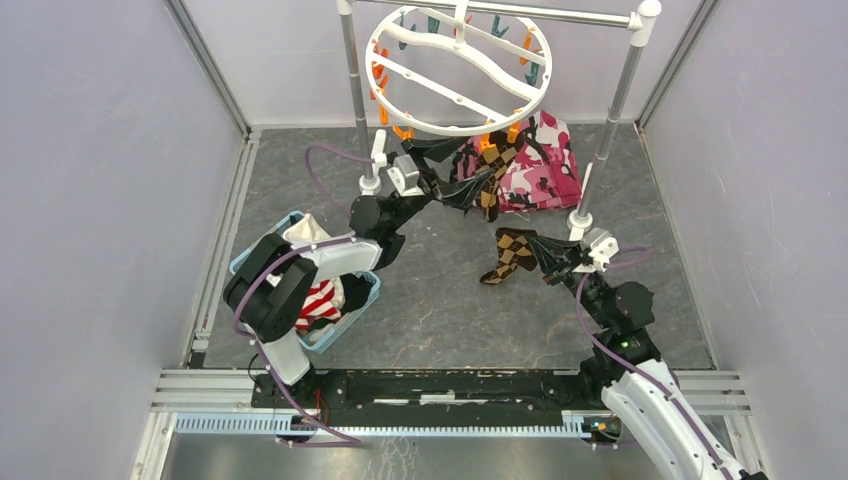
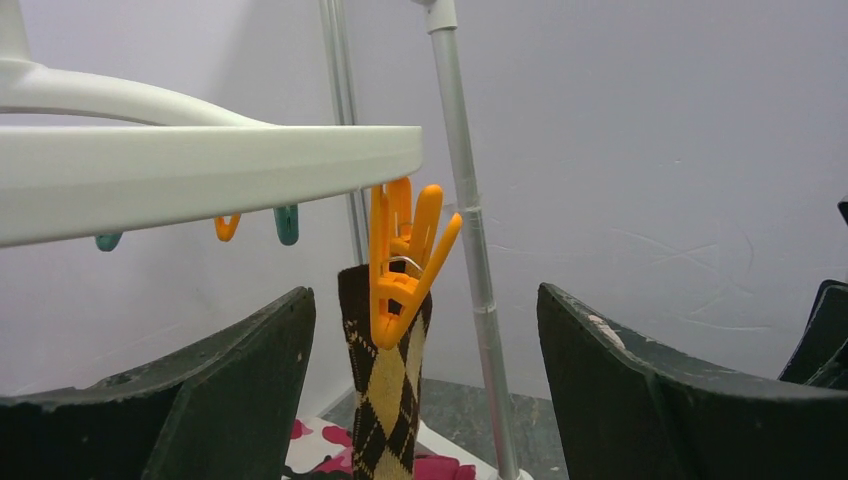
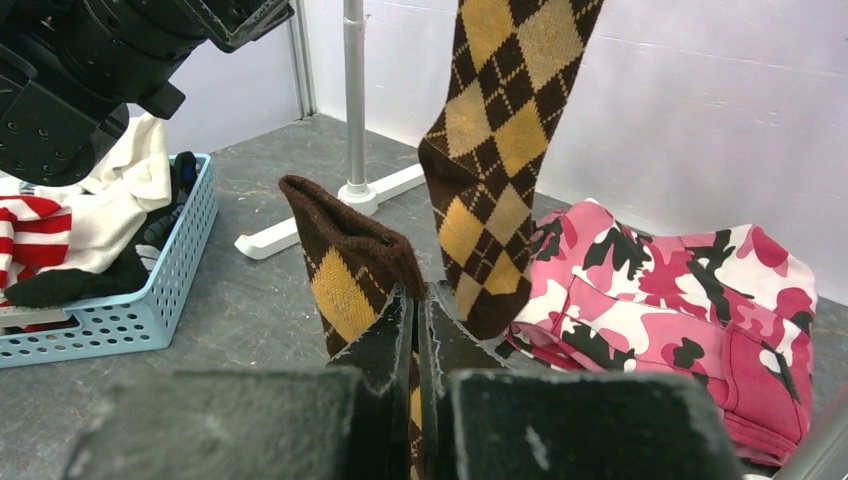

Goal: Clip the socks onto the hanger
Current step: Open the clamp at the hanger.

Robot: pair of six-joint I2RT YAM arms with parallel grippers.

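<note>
Basket [image 1: 243, 266], left: striped sock [image 1: 320, 300] inside. Left hand [image 2: 422, 300]: jaws wide, flanking argyle sock [image 2: 385, 400] hung from orange clip [image 2: 400, 270] on hanger [image 2: 200, 160] rim. Right hand [image 3: 415, 300]: clamped on second argyle sock [image 3: 340, 260], mid-counter [image 1: 440, 310].

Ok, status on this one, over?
Left gripper open, facing clipped argyle sock on hanger orange clothespin. Right gripper shut on second argyle sock. Rail pole just beside the pin.

Top external: overhead from near edge, whole table [image 1: 440, 310].
Left wrist: close under hanger [image 2: 200, 165] rim, facing back wall.
Right wrist: low over table.
Shared: hanging argyle sock [image 2: 385, 410], all views.
</note>
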